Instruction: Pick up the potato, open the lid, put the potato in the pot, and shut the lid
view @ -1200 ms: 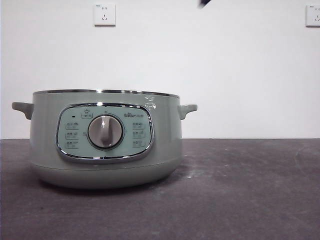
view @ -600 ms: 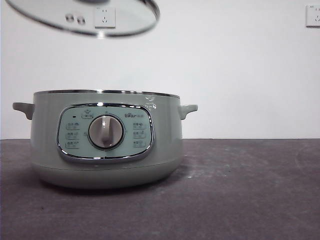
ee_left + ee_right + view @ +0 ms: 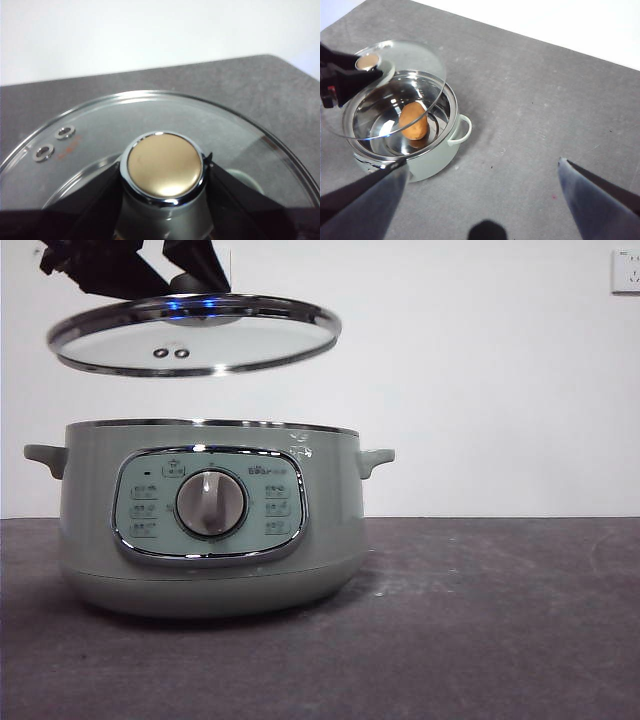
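Lowered since a moment before: lid (image 3: pixel 195 335), knob clenched in left pincer (image 3: pixel 163 172). Potato (image 3: pixel 413 121) already inside pot (image 3: pixel 210 520), right below that pincer. Right pincer (image 3: pixel 480 200) released, waiting well apart. Only closing left.

One pot (image 3: pixel 210 540), with two side handles and one dial. One glass lid (image 3: pixel 195 335), one knob on it, two small vent holes. One potato (image 3: pixel 413 121). One wall socket (image 3: pixel 626 270) in plain sight. Two grippers: left gripper (image 3: pixel 162 172), right gripper (image 3: pixel 482 200). One bench (image 3: pixel 480 620).
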Tool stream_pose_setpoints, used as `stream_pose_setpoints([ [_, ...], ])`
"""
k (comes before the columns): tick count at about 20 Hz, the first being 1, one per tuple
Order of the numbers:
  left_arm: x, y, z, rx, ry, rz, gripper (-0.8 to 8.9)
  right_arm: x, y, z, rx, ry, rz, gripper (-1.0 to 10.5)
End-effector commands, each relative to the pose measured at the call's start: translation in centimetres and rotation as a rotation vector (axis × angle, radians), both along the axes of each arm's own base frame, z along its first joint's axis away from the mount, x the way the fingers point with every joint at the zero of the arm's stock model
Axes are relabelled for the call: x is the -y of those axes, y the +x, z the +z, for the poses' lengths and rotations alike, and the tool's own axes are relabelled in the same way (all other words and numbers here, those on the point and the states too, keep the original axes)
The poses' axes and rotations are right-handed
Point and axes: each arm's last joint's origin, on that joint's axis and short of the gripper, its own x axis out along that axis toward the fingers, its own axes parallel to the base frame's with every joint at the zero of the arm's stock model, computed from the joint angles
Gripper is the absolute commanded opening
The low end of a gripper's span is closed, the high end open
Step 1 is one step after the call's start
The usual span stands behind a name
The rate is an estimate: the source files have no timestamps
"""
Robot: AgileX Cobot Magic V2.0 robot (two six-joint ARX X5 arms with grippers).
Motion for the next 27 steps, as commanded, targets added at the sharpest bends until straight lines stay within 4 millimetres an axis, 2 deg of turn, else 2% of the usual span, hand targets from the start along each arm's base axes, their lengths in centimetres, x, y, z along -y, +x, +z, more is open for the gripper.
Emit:
stream_pose_setpoints([
  [1, 0.5, 0.4, 0.2, 0.025, -0.023, -0.008, -0.09, 0.1, -0.2, 0.0, -0.009, 0.005, -0.009, 5.0],
  [5, 1.2, 1.7, -1.5, -0.024, 0.006, -0.008, -0.09, 0.1, -0.2, 0.0, -0.009, 0.005, -0.009, 5.0],
  [11, 1.9, 2.4, -2.7, -0.051, 0.021, -0.015, -0.09, 0.1, -0.2, 0.0, -0.009, 0.005, -0.009, 5.0],
  [18, 2.7, 2.6, -4.4, -0.125, 0.086, -0.014, -0.09, 0.1, -0.2, 0.0, -0.009, 0.005, -0.009, 5.0],
  [27, 2.3, 2.2, -5.5, -0.201, 0.228, 0.037, -0.09, 0.1, -0.2, 0.0, -0.009, 0.005, -0.010, 5.0],
])
